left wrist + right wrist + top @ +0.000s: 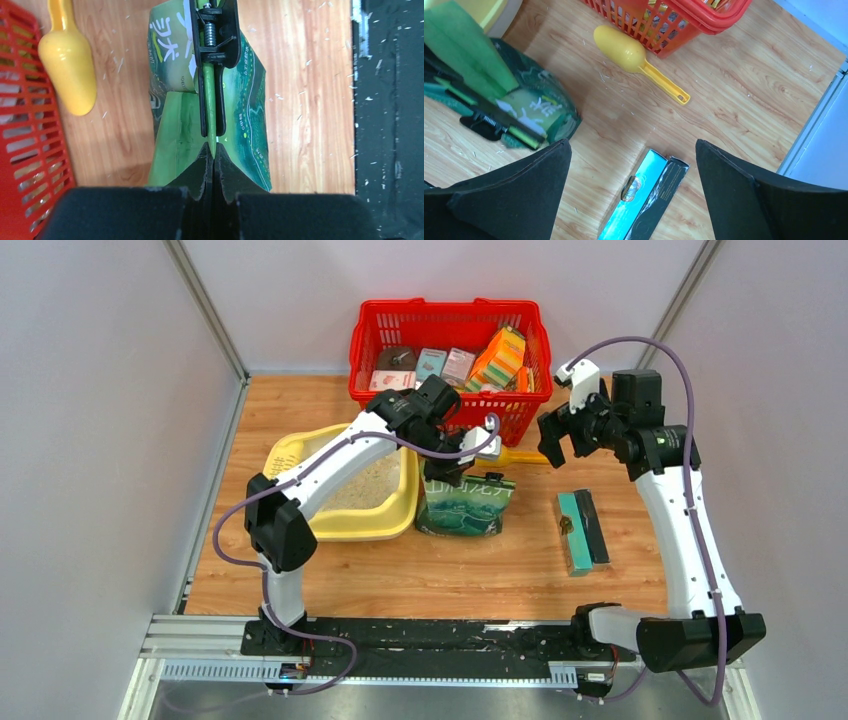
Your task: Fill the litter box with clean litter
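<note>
Litter box: a large pale-yellow plastic tray [372,530] with a wide raised rim is sitting on the left part of the wooden tabletop [400,575], its perforated end pointing toward the far left corner.
Clean litter: fine beige granules [375,485] are lying inside the tray, partly hidden under the left arm crossing above it.
Left gripper: the left gripper [213,155] is reaching over the tray's right side, and its fingers are pinching the top edge of the bag with no gap showing between them.
Bag: a green plastic bag with white characters [465,508] is standing just beside the tray's right wall, hanging upright from the pinched edge.
Clip: a black spring clip [212,60] is clamping the bag's folded top, just beyond the fingertips.
Scoop: a yellow-orange plastic scoop [624,47] is lying on the wood between the bag and the basket, its handle pointing right.
Basket: a red mesh plastic basket [450,308] is sitting at the far edge, holding small packets and boxes.
Box: a long teal and black carton [580,530] is lying flat to the right of the bag, well apart from it.
Right gripper: the right gripper [567,448] is hovering above the table near the basket's right corner, its fingers spread wide and gripping nothing.
</note>
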Available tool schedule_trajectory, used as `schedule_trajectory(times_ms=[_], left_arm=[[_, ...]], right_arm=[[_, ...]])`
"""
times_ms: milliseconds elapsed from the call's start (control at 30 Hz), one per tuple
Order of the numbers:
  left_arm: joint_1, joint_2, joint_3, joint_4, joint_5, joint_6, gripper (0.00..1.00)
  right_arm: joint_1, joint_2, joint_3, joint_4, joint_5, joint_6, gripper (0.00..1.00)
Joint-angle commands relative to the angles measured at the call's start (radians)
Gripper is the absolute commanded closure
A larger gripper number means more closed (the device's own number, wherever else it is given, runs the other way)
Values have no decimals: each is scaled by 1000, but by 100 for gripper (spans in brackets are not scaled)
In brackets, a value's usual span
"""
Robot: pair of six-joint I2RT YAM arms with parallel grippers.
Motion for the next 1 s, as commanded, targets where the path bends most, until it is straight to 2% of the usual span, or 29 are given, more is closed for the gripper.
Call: schedule_trajectory(times_ms=[0,67,167,200,300,333,367,400,467,500,600,733,967], left_arm=[[44,-68,102,176,73,43,100],[65,-62,84,219,79,57,100],[77,-56,37,265,105,104,100],[77,-56,18,281,111,94,100],[79,-51,-3,331,108,14,98],[79,-59,-13,372,103,-9,86],[77,-63,-23,393,100,-32,80],[79,-77,-42,411,100,-73,67],[77,-89,-57,442,108,-100,58],[77,-99,-66,446,111,-126,49],[82,-123,-91,459,114,-173,40],[111,-197,-163,456,120,-213,38],[166,-382,-339,407,120,-233,37]], right_arm=[[-7,-6,37,8,-8,-35,0],[-7,-19,28,-3,-32,-48,0],[-8,-55,20,-93,-231,-178,0],[-8,-68,5,-107,-344,-225,0],[7,-111,-66,-88,-417,-310,0],[13,-114,-78,-55,-408,-315,0],[16,-109,-89,-49,-394,-325,0],[24,-100,-84,-51,-391,-337,0],[38,-42,-57,-98,-393,-417,0],[62,-14,-37,-124,-390,-448,0],[96,124,90,-239,-379,-514,0],[99,256,219,-331,-419,-587,2],[171,340,261,-416,-436,-736,10]])
